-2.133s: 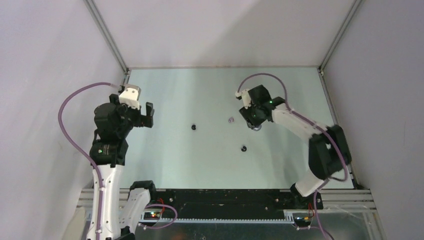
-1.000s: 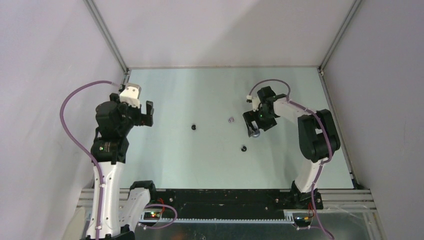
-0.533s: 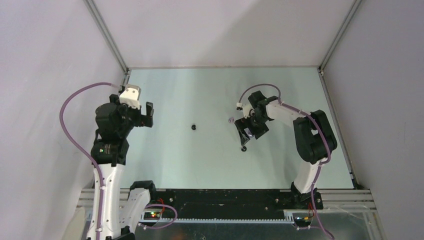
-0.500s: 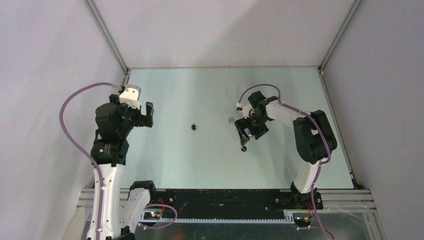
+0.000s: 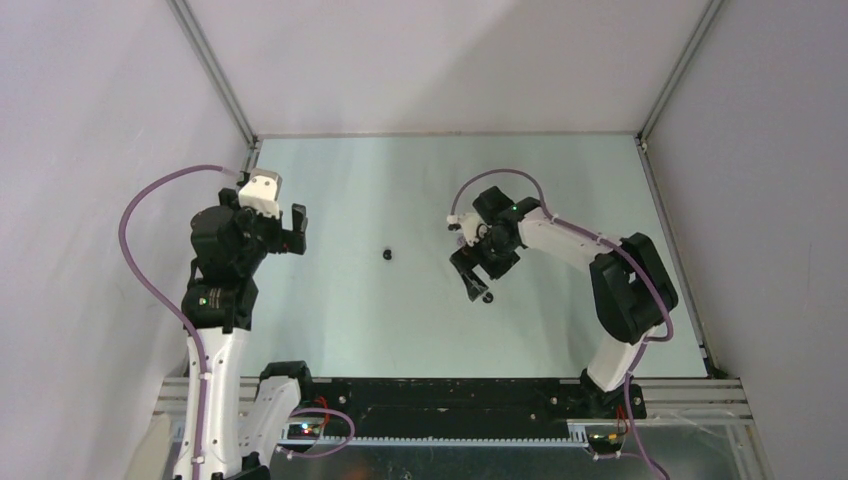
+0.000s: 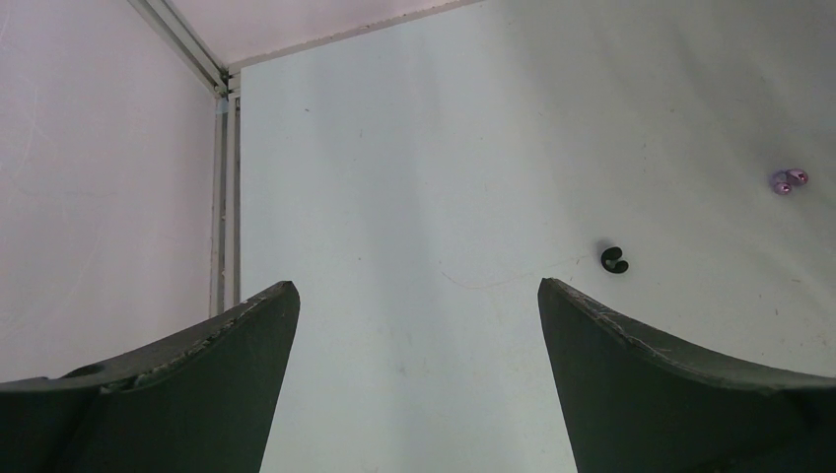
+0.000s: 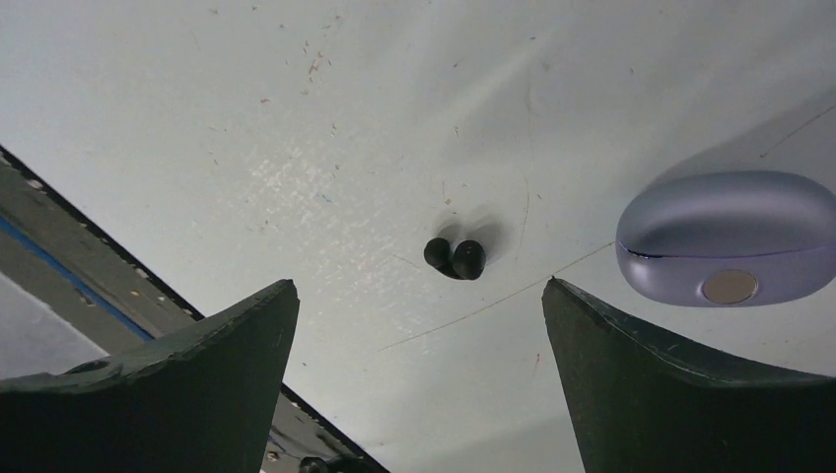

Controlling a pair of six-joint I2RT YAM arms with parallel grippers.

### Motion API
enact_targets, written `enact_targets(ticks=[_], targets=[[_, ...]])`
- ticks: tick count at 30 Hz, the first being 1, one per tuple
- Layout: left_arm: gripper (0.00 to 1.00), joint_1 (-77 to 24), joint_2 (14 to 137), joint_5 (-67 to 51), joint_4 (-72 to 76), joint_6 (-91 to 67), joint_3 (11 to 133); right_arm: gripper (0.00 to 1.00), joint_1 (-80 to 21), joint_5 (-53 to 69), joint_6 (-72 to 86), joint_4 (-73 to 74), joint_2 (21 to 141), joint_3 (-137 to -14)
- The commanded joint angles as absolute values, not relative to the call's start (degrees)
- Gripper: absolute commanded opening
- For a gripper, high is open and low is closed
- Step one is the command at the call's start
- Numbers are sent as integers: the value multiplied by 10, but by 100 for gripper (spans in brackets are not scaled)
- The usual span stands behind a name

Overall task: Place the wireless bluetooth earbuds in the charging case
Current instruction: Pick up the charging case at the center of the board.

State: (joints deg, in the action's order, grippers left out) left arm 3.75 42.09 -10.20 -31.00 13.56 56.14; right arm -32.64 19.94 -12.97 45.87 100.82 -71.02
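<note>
The left arm [image 5: 212, 345] rises along the left side of the top view, wrist bent so the left gripper [image 5: 297, 230] points right toward the middle, its jaws spread wide with nothing between them. The right arm [image 5: 575, 240] folds at the right of the frame and stretches up-left to the centre. There the right gripper [image 7: 419, 291] angles downward, jaws likewise wide apart and empty.

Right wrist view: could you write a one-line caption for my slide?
Open right gripper over a black earbud on the table, purple charging case lying nearby.
</note>
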Motion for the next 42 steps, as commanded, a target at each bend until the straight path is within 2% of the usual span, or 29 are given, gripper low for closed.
enact_targets(ticks=[1, 5, 15, 31, 42], targets=[[99, 35, 412, -100, -294, 138, 561, 99, -357, 126, -163, 486, 992, -733], [99, 35, 411, -99, -292, 138, 560, 99, -344, 71, -166, 498, 979, -722], [99, 35, 413, -99, -290, 139, 559, 99, -272, 78, -158, 460, 1017, -702], [99, 35, 414, -97, -289, 140, 557, 99, -279, 150, -135, 435, 1045, -701], [99, 36, 414, -97, -288, 140, 557, 99, -317, 140, -123, 405, 1041, -702]])
